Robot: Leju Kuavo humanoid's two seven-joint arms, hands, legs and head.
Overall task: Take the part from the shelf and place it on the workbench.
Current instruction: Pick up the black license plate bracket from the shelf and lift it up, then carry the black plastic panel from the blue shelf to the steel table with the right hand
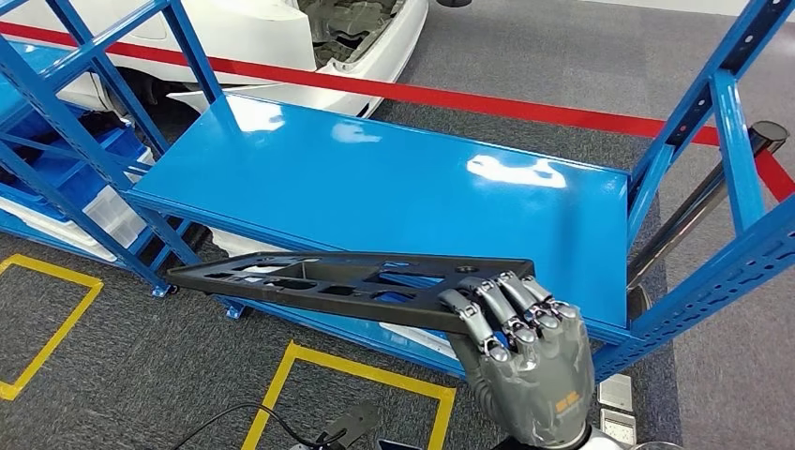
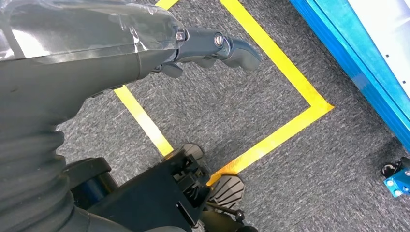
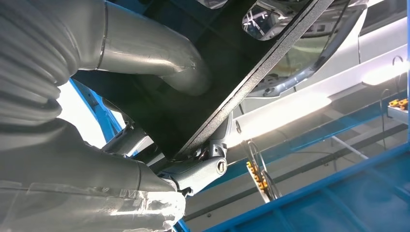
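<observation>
Black and flat, the part (image 1: pixel 347 281) is a long plastic panel with cut-out openings, held level in the air in front of the shelf (image 1: pixel 375 178). The right hand (image 1: pixel 525 352) grips it at its right end: the fingers (image 1: pixel 502 309) curl over the top of the panel's edge, with the rest of the hand below it. From there the part reaches out to the left, past the shelf's front edge and over the grey carpet (image 1: pixel 141 366). In the right wrist view the same panel (image 3: pixel 251 77) crosses the picture as a dark slab, with the thick grey thumb (image 3: pixel 154 53) pressed against one face and a finger (image 3: pixel 208 164) clamped at its edge.

Glossy blue metal forms the shelf board, framed by blue uprights (image 1: pixel 731 141). Behind it runs a red barrier tape above the floor, and beyond that stands a white car body (image 1: pixel 281 37). Yellow tape (image 1: pixel 352 366) marks squares on the carpet near the shelf's foot.

In the left wrist view, the left hand (image 2: pixel 193 46) hangs over the carpet and a yellow tape square (image 2: pixel 290 130). It holds nothing; its fingers (image 2: pixel 232 48) are bent inward, though how tightly they are closed cannot be told. The blue shelf edge (image 2: pixel 358 63) runs across one corner of that view.
</observation>
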